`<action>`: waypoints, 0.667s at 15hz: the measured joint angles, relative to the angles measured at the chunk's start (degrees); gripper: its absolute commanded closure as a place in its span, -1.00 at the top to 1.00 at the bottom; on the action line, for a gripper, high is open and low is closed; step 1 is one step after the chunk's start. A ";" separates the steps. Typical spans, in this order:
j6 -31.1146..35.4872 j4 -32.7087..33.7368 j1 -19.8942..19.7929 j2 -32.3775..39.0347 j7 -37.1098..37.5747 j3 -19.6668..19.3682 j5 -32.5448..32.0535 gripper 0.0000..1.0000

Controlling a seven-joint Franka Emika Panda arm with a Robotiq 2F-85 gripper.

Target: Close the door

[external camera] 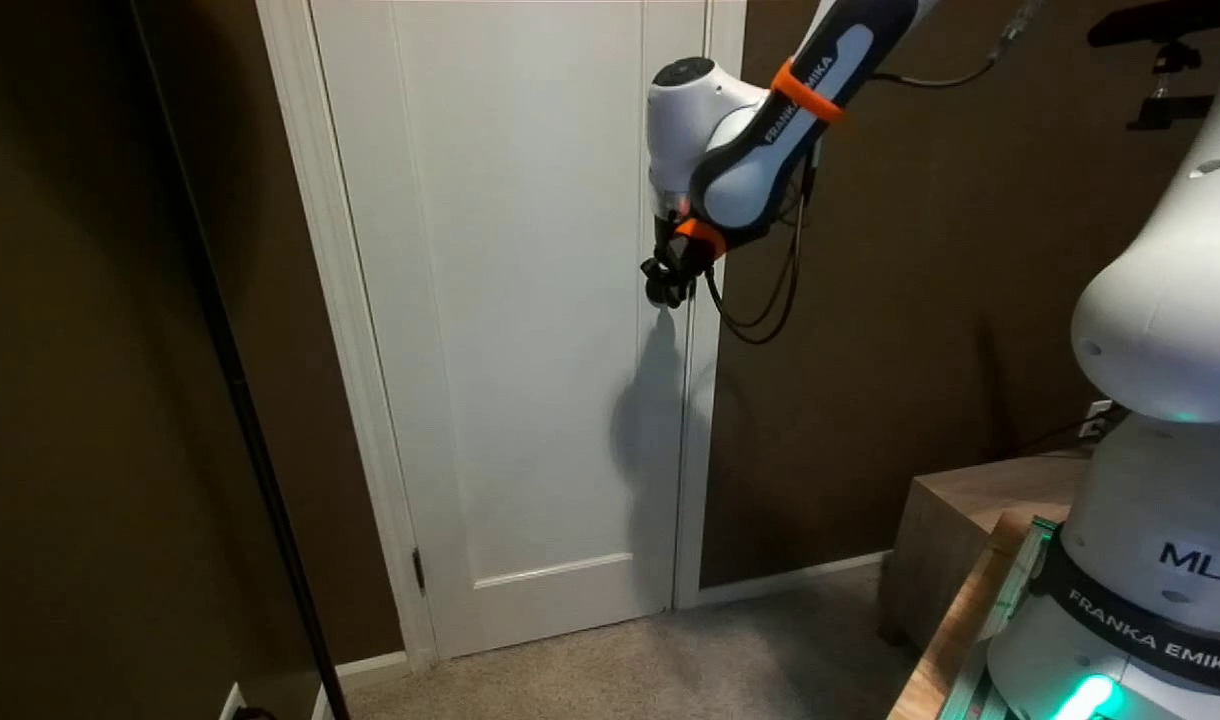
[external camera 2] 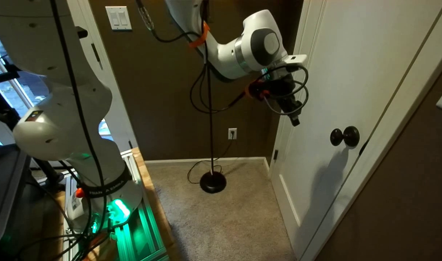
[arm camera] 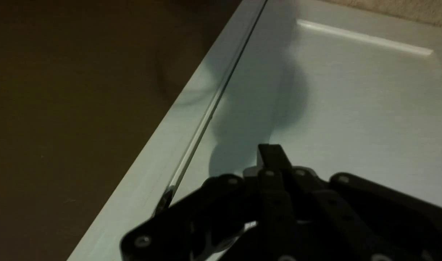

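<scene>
Panelled white door (arm camera: 355,108), right of wrist view, lies beyond the gripper (arm camera: 273,156), lower centre; jaws meet, apparently empty.

In an exterior view, the arm (external camera: 760,175) slants down, its gripper (external camera: 667,275) in front of the white door (external camera: 530,300), which sits within its frame (external camera: 336,250).

I have the arm (external camera: 760,165) stretched well out from its base (external camera: 1055,650), which glows green near 4 o'clock in an exterior view; the forearm (external camera: 850,55) slants down toward 7. In an exterior view I see the wrist (external camera 2: 271,43) bent over and the hand (external camera 2: 296,122) tilted toward 5 o'clock. Through the wrist view its fingers (arm camera: 275,163) show near 6 o'clock, lying together, pointing to 12.
</scene>
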 measured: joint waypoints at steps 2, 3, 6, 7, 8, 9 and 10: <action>-6.03 0.93 -1.83 -1.55 -8.34 3.54 9.06 -1.00; -9.41 1.97 -2.31 -2.28 -12.54 4.76 13.61 -1.00; -21.77 7.01 2.65 -5.10 -24.80 0.67 26.38 -0.46; -26.49 8.99 5.41 -6.26 -28.12 -2.34 29.32 -0.33; -31.20 10.96 7.54 -7.33 -30.77 -4.92 31.36 -0.21; -35.71 12.94 9.19 -8.20 -32.84 -7.12 32.83 -0.09; -39.77 14.80 10.46 -8.78 -34.35 -9.00 33.90 0.06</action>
